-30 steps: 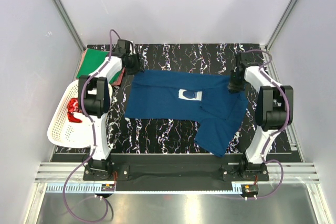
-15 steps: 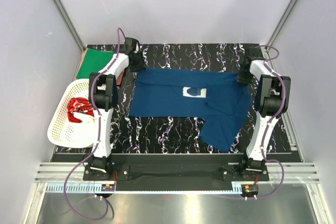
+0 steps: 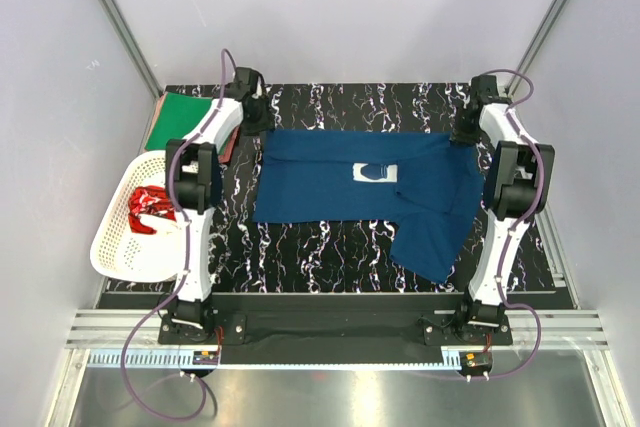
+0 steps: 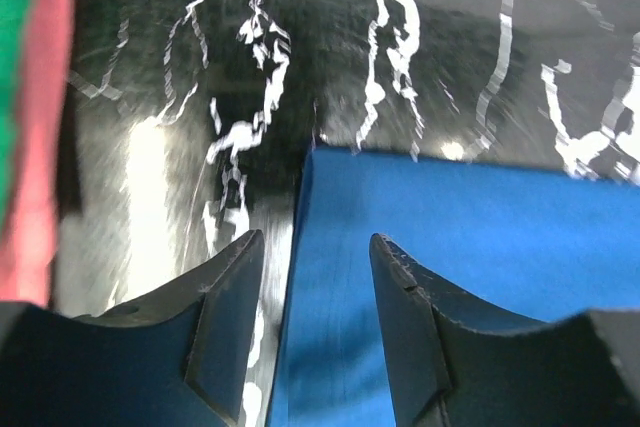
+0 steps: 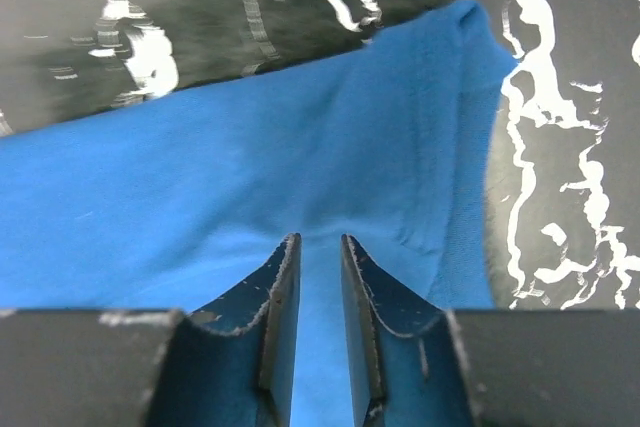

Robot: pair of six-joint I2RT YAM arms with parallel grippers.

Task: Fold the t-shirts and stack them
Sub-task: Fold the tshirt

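Note:
A dark navy t-shirt [image 3: 340,182] lies spread across the black marbled table, its right part folded down toward the near edge. My left gripper [image 3: 252,119] hovers at its far left corner. In the left wrist view this gripper [image 4: 316,239] is open, and the cloth's edge [image 4: 300,277] lies flat between the fingers. My right gripper [image 3: 466,135] is at the far right corner. Its jaws [image 5: 320,239] stand a narrow gap apart over the creased blue cloth [image 5: 300,147]. A green t-shirt [image 3: 180,117] lies folded at the far left on a reddish-pink one [image 4: 40,127]. A red t-shirt [image 3: 148,209] sits in the basket.
The white lattice basket [image 3: 115,247] stands at the table's left edge, beside the left arm. The green and pink stack fills the far left corner. Grey walls close in the back and sides. A black rail with both arm bases runs along the near edge.
Both grippers moved toward the far edge, dragging the navy shirt back and to the right and pulling its top edge straighter. The right jaws have parted slightly.

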